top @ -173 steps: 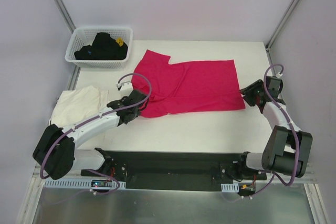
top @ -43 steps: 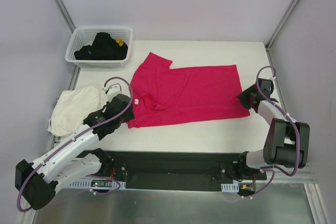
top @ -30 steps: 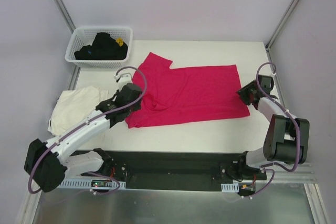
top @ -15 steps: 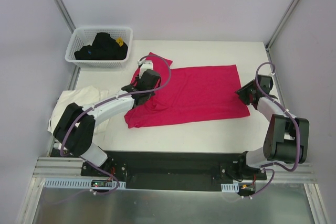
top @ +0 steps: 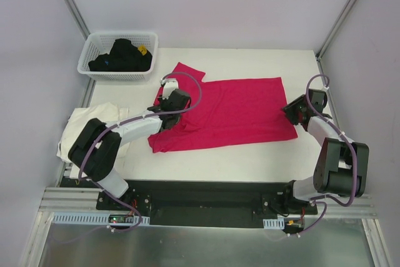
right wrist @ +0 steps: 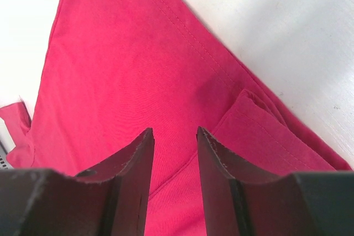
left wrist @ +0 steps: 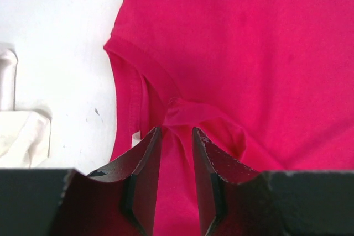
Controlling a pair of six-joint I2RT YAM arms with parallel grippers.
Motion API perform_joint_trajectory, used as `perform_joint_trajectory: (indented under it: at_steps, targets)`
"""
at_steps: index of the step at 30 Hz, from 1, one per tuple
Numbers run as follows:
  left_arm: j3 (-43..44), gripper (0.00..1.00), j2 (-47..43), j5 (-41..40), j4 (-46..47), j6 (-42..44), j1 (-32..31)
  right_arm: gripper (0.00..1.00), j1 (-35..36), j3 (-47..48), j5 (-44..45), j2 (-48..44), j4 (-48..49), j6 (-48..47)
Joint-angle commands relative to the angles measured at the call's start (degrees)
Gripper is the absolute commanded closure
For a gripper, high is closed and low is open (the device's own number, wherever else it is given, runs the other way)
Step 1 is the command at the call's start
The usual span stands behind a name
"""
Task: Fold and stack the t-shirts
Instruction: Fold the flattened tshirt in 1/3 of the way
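Note:
The magenta-red t-shirt point(top: 237, 110) lies spread across the table's middle, and its left end is rumpled. My left gripper point(top: 174, 105) sits on that left end. In the left wrist view its jaws point(left wrist: 176, 131) are part open at a puckered ridge of the red t-shirt point(left wrist: 249, 37) beside the sleeve hem. My right gripper point(top: 290, 112) is at the shirt's right edge. In the right wrist view it point(right wrist: 175, 131) stands part open over flat red cloth point(right wrist: 121, 64), with a turned-over hem corner just to its right. The cream-white t-shirt point(top: 84, 126) lies crumpled at the table's left edge, and a bit of it point(left wrist: 22, 131) shows in the left wrist view.
A white lattice basket point(top: 119, 76) holding dark clothes stands at the back left corner. Grey walls with metal posts close in the table on three sides. The arms' black base rail runs along the near edge.
My left gripper travelled from the shirt's lower left edge up to its sleeve area, then drew back slightly, and its jaws opened part way. The right arm barely moved.

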Motion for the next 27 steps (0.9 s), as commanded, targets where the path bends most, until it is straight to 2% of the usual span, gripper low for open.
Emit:
perform_joint_trajectory:
  at_steps: [1,27]
  targets:
    - [-1.5,0.72,2.0,-0.4,0.9,-3.9,0.5,0.6,-0.6,0.2,-0.8,-2.5,1.0,-0.2]
    - [3.9,0.73,9.4,-4.7,7.0,1.0,2.3,0.6,-1.2,0.3,-1.3,-1.1,1.4,-0.3]
